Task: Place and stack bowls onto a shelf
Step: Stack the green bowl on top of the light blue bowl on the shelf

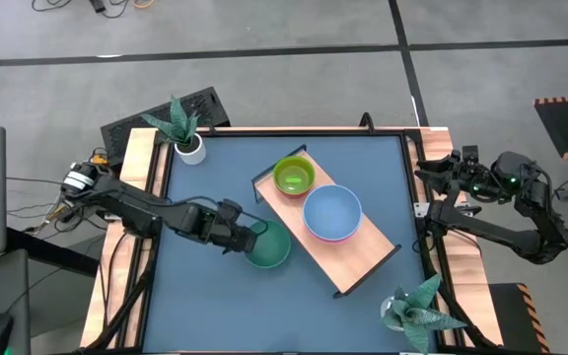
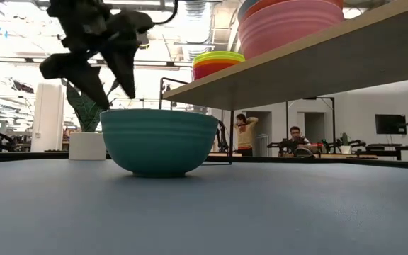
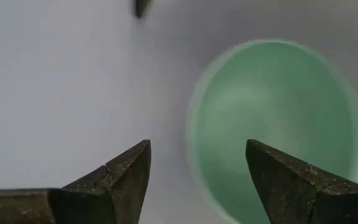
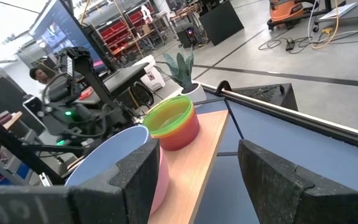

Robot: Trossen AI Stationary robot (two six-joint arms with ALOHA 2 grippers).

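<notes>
Left gripper (image 1: 249, 235): hanging just above the teal bowl's near rim, fingers (image 3: 126, 177) spread wide, nothing in them
Teal bowl (image 1: 268, 244): right under that gripper, on the blue table (image 1: 205, 306), upright, just beside the shelf
Shelf (image 1: 348, 261): past the teal bowl, carrying a yellow-green bowl stack (image 1: 293, 177) and a blue bowl (image 1: 331, 212) nested in pink
Right gripper (image 1: 440, 170): parked off the table's edge, fingers apart, empty

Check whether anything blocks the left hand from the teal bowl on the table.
Nothing visible does. The left hand hangs open just above the teal bowl, over its rim on the side away from the shelf; bare tabletop surrounds the bowl.
</notes>
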